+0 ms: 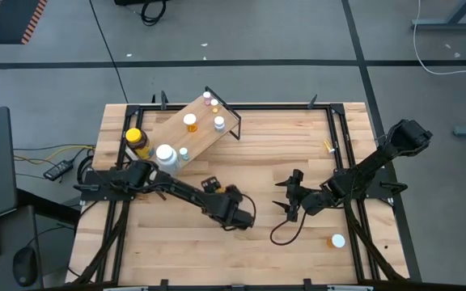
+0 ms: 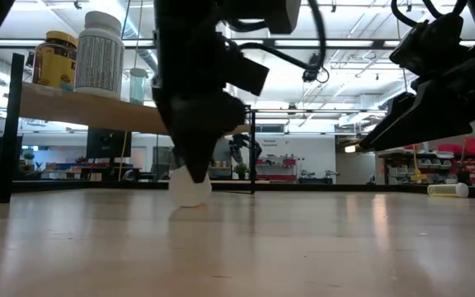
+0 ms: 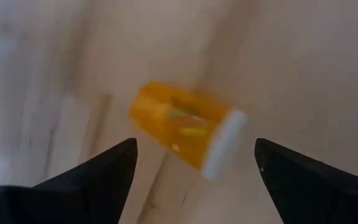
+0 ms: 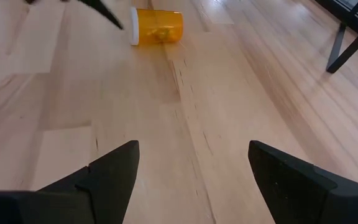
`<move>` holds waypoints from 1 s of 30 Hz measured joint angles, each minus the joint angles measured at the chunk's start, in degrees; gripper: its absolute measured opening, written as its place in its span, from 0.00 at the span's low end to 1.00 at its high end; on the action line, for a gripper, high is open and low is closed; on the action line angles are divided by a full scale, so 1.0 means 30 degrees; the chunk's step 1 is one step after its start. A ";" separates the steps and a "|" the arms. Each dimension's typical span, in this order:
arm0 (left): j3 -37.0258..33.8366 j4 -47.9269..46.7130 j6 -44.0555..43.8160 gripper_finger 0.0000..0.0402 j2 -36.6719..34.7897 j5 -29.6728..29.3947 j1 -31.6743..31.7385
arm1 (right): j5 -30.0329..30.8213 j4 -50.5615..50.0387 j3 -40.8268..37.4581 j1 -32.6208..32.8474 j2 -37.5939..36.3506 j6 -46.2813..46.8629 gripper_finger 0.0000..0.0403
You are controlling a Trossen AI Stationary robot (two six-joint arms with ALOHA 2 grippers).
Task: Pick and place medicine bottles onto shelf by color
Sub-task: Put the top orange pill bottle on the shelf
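Note:
An orange vial with a white cap (image 3: 185, 127) lies on its side on the tabletop, also seen in the right wrist view (image 4: 157, 27). My left gripper (image 3: 194, 155) hangs over it, open, one finger on either side and not touching; in the high view the gripper (image 1: 245, 220) hides the vial. My right gripper (image 4: 194, 168) is open with nothing in it, just right of centre (image 1: 281, 196). The shelf (image 1: 168, 129) stands slanted at the far left and carries an amber jar with a yellow lid (image 1: 137, 141), a white-capped bottle (image 1: 166, 155), two orange vials (image 1: 190, 122) and tiny vials (image 1: 209, 99).
A white-capped bottle (image 1: 338, 240) stands near the front right, close to the right arm. A small pale vial (image 2: 448, 190) lies toward the far right. A black frame rail (image 1: 342, 145) runs along the table's edges. Bare wood lies between the grippers and the shelf.

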 joint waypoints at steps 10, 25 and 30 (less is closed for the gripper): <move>0.0000 0.1869 -0.6051 0.83 0.0000 -0.1221 -0.0089 | -0.0059 -0.0022 0.0000 0.0000 0.0000 0.0399 0.77; 0.0000 -0.1032 1.2584 0.83 -0.0085 -0.1364 -0.0815 | -0.0230 -0.0089 0.0000 0.0000 0.0000 0.0386 0.77; -0.0168 -0.1392 1.7571 0.83 -0.0121 -0.1480 -0.0902 | -0.0434 -0.0109 0.0000 0.0003 0.0000 0.0382 0.77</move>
